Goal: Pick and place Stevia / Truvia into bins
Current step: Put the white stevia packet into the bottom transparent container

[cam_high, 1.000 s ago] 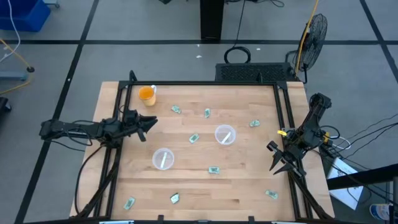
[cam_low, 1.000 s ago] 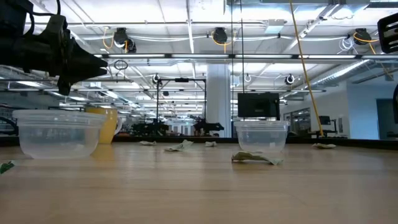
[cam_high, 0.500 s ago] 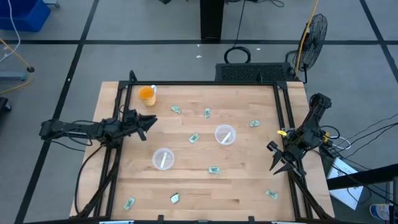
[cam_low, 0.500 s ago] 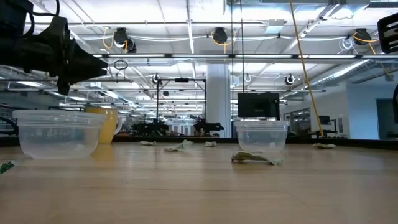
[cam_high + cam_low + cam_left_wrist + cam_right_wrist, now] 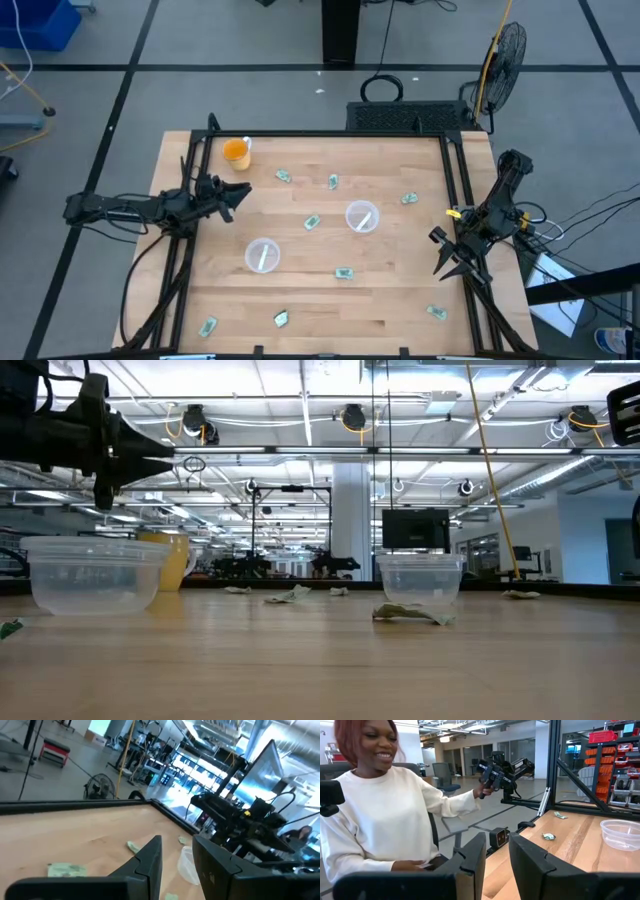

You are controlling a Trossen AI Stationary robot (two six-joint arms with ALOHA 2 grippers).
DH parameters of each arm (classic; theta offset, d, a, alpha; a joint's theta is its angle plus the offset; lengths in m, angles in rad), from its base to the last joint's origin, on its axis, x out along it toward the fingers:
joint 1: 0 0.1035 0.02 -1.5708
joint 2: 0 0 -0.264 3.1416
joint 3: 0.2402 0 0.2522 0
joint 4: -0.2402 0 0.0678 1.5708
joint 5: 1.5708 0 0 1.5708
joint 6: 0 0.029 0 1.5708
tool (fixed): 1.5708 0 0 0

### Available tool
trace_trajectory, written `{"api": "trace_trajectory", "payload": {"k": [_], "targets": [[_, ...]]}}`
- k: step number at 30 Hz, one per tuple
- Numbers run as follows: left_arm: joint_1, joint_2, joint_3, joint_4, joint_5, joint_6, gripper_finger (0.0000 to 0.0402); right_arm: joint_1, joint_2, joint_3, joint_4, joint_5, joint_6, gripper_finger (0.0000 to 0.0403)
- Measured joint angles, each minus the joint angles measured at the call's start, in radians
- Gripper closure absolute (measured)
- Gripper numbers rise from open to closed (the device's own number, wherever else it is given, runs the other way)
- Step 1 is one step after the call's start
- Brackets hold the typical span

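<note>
Several pale green and white sachets lie flat and scattered on the wooden table, among them one (image 5: 312,221) between the cups and one (image 5: 344,272) nearer the near edge. Two clear cups (image 5: 262,255) (image 5: 361,216) stand mid-table, each with something white inside. My left gripper (image 5: 238,200) hovers open above the table's left part, well above the left cup (image 5: 95,572) in the low view, where the gripper (image 5: 165,457) points right. My right gripper (image 5: 441,254) waits open over the table's right edge.
An orange-filled cup (image 5: 236,151) stands near the far left corner. A black frame (image 5: 330,134) borders the table. More sachets lie near the near edge (image 5: 281,318) (image 5: 207,325) (image 5: 436,312). Beyond the near edge a person in a white sweater (image 5: 395,815) sits holding a device (image 5: 497,772).
My left gripper has risen slightly and shifted a little toward the far edge, staying open. Nothing on the table has moved.
</note>
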Motion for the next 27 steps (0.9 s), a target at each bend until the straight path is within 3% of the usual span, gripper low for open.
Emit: {"api": "trace_trajectory", "payload": {"k": [5, 12, 18, 22, 27], "targets": [[0.0, 0.0, 0.0, -0.004, -0.085, 0.073, 0.0289, 0.0, 0.0, 0.0, 0.0, 0.0, 0.0, 0.0325], [0.0, 0.0, 0.0, 0.0, -0.085, 0.065, 0.0289, 0.0, 0.0, 0.0, 0.0, 0.0, 0.001, 0.0325], [0.0, 0.0, 0.013, 0.058, -0.056, 0.088, 0.0289, 0.0, 0.0, 0.0, 0.126, 0.0, 0.284, 0.0325], [-0.011, 0.001, 0.16, -0.002, 0.099, 0.265, 0.0289, 0.0, 0.0, 0.0, 0.16, 0.0, 0.366, 0.0325], [-0.069, 0.106, 0.448, -0.368, 0.099, 0.237, 0.0289, 0.0, 0.0, 0.0, 0.157, 0.0, 0.362, 0.0325]]}}
